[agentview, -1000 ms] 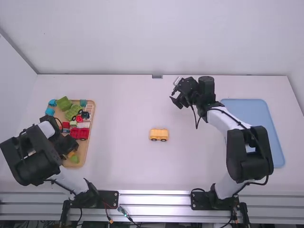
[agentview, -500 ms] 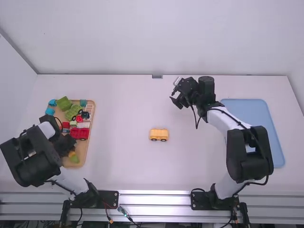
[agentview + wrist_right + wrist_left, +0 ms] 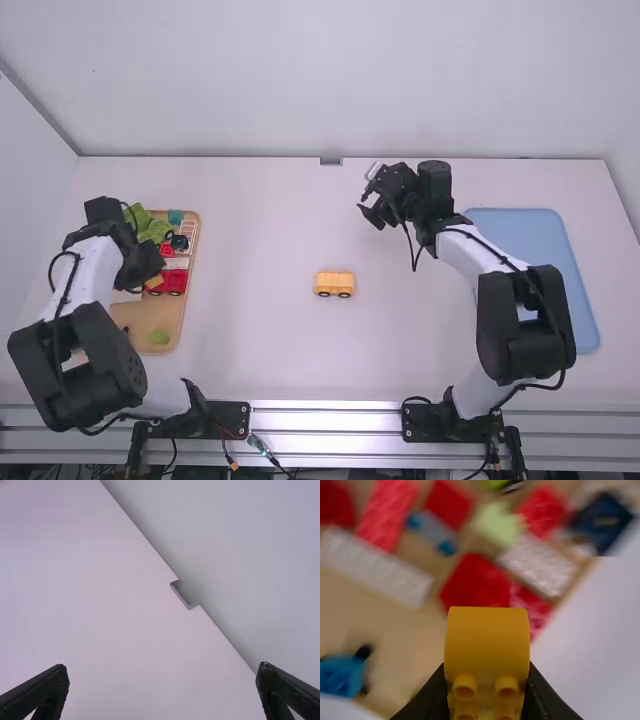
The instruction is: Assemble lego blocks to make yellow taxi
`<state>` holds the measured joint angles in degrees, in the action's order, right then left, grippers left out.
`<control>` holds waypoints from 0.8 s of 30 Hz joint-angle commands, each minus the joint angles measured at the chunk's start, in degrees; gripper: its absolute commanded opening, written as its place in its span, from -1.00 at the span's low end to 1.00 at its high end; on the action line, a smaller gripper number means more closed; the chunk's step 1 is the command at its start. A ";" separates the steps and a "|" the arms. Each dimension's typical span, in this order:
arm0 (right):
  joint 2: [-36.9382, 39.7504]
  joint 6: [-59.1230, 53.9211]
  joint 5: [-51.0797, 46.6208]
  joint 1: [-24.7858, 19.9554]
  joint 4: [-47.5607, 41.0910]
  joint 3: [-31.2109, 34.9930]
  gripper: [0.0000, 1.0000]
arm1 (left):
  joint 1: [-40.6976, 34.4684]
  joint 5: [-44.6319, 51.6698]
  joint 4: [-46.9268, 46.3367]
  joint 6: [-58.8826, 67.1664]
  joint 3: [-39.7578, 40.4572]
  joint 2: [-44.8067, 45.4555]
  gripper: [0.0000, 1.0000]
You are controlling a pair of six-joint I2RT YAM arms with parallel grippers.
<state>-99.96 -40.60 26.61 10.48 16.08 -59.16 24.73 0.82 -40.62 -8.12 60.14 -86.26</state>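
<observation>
The taxi looks well past its start: a yellow-orange toy car body [image 3: 334, 281] stands upright on dark wheels near the middle of the white worktop [image 3: 260, 345], its lower part and sides apparently together, with neither of my grippers touching it. What I judge to be left is the top, and I seem to have a piece for it in hand. My left gripper [image 3: 487, 690] is closed on a rounded yellow plastic block [image 3: 487, 642], one finger pressed to each side, the studs showing between the fingers and the smooth curved part reaching out beyond them. I have it over the light wooden tray [image 3: 180, 322], above the red blocks [image 3: 475, 585], so block and car are well apart and nothing of this piece is joined to the body. The next stage, as I read it, is to carry the block across to the car, turn it so its studs and sockets line up, and press it down square; a crooked start could leave it tilted or push the car along on its wheels. I can't tell whether one more block finishes the taxi or others must follow. My right gripper [image 3: 162, 675] is spread wide with nothing between its fingers, over the worktop's far side, so it could steady the body while I press, while the blue tray [image 3: 530, 235] lies farther right, perhaps meant for the finished taxi
</observation>
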 commanded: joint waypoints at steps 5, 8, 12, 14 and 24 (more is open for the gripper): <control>-0.07 1.97 -0.11 0.04 -0.94 -0.04 0.98 | -16.87 3.21 -0.59 10.25 3.96 -1.81 -0.97; -0.07 3.37 -0.09 -0.22 -1.16 -0.04 0.98 | -23.34 3.39 -0.28 18.69 6.67 -4.50 -0.96; -0.07 3.28 0.35 -0.98 -1.90 -0.04 0.98 | -29.97 6.99 0.28 34.29 9.14 -7.30 -0.97; 0.00 3.32 0.46 -1.22 -3.10 -0.04 0.98 | -33.33 9.33 1.20 42.77 10.10 -9.03 -0.97; 6.54 7.61 0.74 -1.38 -14.27 -0.02 0.98 | -41.05 7.67 -0.55 75.89 10.67 -15.34 -0.97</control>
<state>-98.21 -34.37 26.68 9.10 2.81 -59.05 -15.70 7.92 -39.35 50.13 69.82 -100.14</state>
